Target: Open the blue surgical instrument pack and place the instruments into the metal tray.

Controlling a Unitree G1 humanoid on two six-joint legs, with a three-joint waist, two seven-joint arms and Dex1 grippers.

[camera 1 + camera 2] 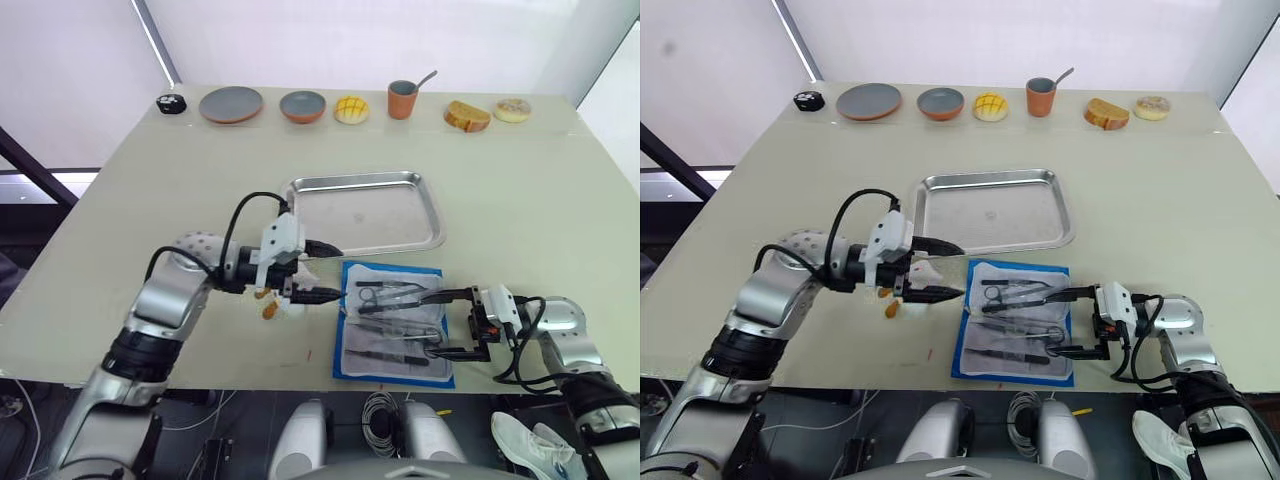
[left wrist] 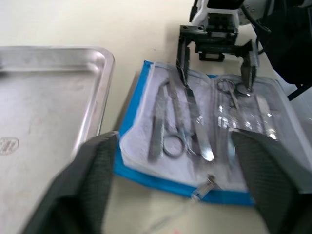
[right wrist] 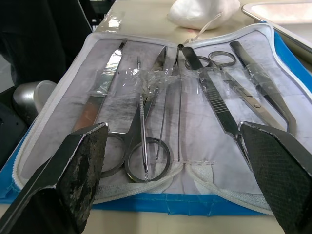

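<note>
while the pack (image 1: 393, 320) lies open, tools (image 3: 195, 92) inside, near the empty tray (image 1: 366, 212), both grippers, left (image 1: 322, 272) and right (image 1: 444, 321), flank it, fingers apart.

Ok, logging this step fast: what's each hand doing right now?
Left hand: open, holding nothing, beside the opened pack.
Right hand: open, holding nothing, at the pack's other edge.

Bare table (image 1: 520, 210) right of the metal tray (image 1: 366, 211); white plush toy (image 1: 285, 300) beside the pack's (image 1: 392, 322) left edge.
</note>
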